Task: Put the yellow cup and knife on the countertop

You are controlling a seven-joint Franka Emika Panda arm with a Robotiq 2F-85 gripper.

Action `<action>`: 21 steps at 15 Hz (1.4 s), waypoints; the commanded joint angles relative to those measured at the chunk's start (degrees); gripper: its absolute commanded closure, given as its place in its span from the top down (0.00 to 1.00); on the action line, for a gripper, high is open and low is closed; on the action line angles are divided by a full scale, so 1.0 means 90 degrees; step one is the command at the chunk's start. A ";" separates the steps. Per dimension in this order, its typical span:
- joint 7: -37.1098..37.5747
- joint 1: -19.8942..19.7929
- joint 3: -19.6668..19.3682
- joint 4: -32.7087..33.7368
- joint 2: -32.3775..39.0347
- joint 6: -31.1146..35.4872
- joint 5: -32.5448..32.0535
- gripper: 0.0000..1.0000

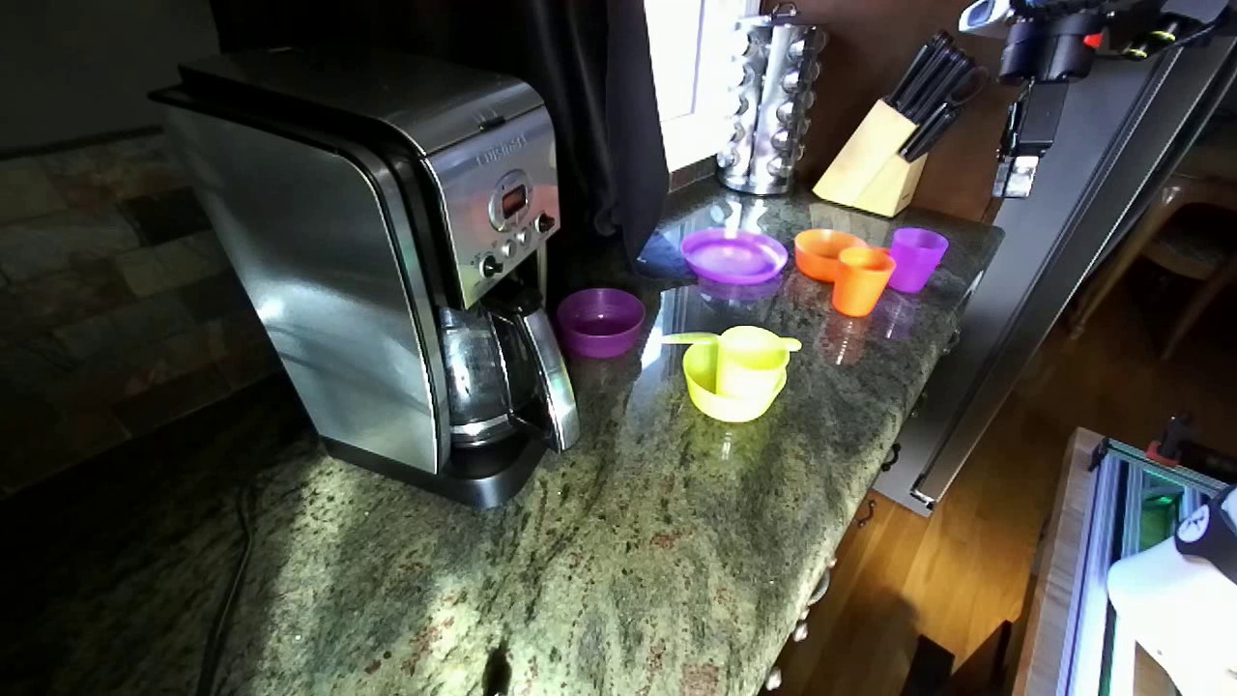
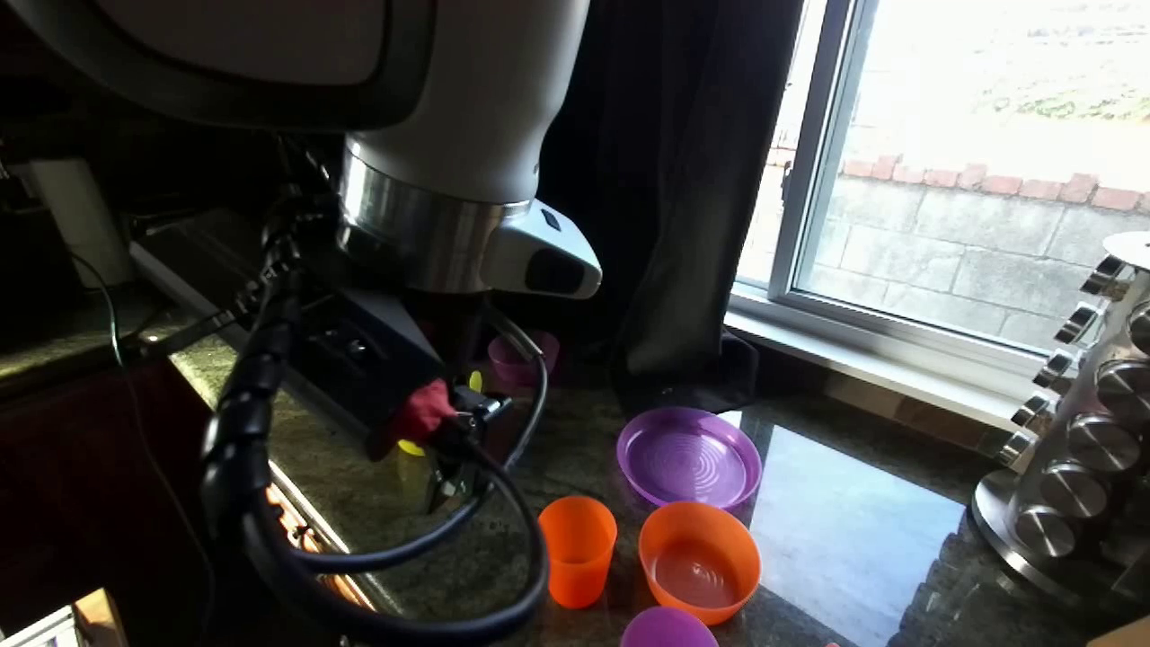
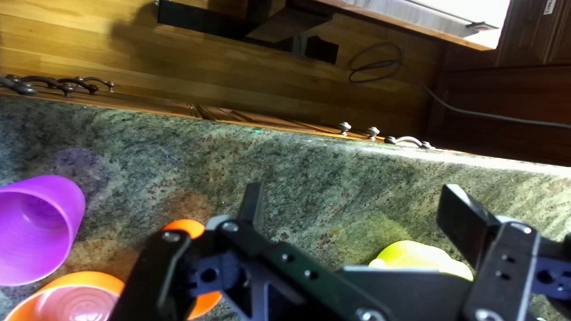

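Note:
A yellow cup (image 1: 752, 362) stands inside a yellow bowl (image 1: 727, 406) on the dark speckled countertop (image 1: 618, 561). A slim yellow utensil (image 1: 688, 338), apparently the knife, lies across the bowl, its ends sticking out on both sides of the cup. In the wrist view part of the yellow group (image 3: 415, 254) shows behind the gripper body; cup and bowl cannot be told apart there. My gripper (image 3: 350, 200) is open and empty, its fingers wide apart above the counter. In an exterior view it hangs high at the upper right (image 1: 1017, 179), away from the yellow things.
A coffee maker (image 1: 387, 271) and purple bowl (image 1: 601, 324) stand beside the yellow group. Farther along are a purple plate (image 1: 734, 256), orange bowl (image 1: 821, 253), orange cup (image 1: 863, 282), purple cup (image 1: 916, 259), knife block (image 1: 870, 164) and spice rack (image 1: 770, 106).

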 commanded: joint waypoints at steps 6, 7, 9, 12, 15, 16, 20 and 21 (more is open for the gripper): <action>-0.0149 -0.0136 0.0250 -0.0003 0.0083 0.0015 0.0152 1.00; -0.0004 -0.0095 0.0424 -0.0042 0.0083 0.0055 0.0141 1.00; 0.0139 -0.0012 0.0747 -0.0150 -0.0041 0.0065 0.0154 1.00; 0.0842 0.0101 0.1408 -0.0439 -0.0289 0.0311 0.0182 1.00; 0.1436 0.0319 0.1882 -0.0711 -0.0298 0.1079 0.0387 1.00; 0.1622 0.0360 0.1993 -0.0809 -0.0277 0.1429 0.0434 1.00; 0.1793 0.0584 0.2222 -0.1149 -0.0036 0.2568 0.0510 1.00; 0.1708 0.0644 0.2214 -0.1217 0.0041 0.2791 0.0524 1.00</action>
